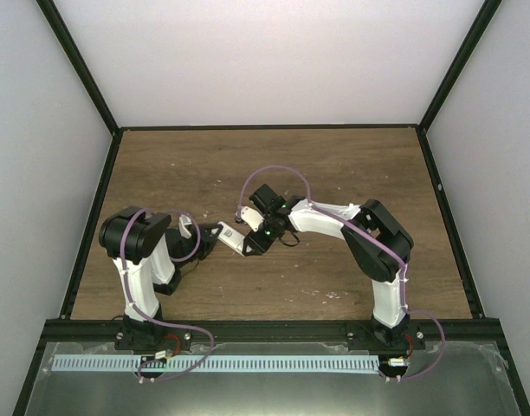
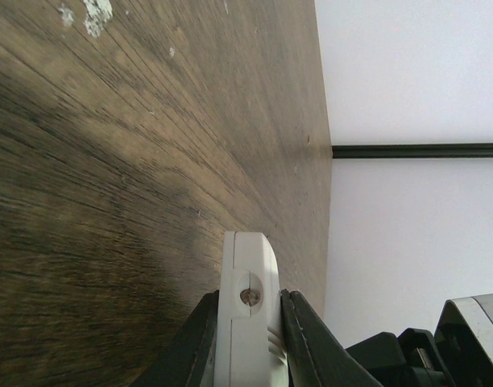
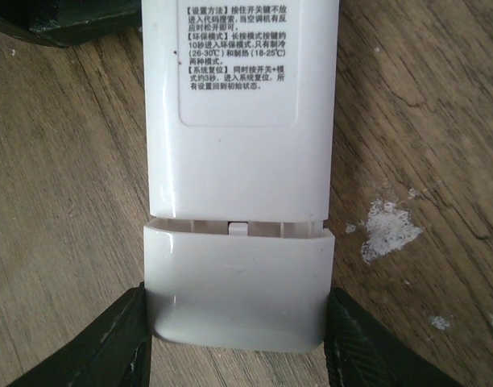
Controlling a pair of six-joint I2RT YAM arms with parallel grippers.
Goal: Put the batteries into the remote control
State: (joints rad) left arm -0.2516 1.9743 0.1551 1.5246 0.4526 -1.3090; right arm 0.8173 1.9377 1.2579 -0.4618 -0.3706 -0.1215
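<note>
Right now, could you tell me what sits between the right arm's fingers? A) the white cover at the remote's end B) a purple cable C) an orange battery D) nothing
A: in the right wrist view the white cover sits between the fingers, butted against the remote control.

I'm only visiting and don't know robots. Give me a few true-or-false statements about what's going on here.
1. The left fingers clamp the remote. True.
2. The remote lies alone on the table. False: the left fingers hold it.
3. A printed label on the remote faces the right wrist camera. True.
4. The cover sits fully shut. False: a thin gap separates it from the remote's body, and the right fingers hold its sides.
</note>
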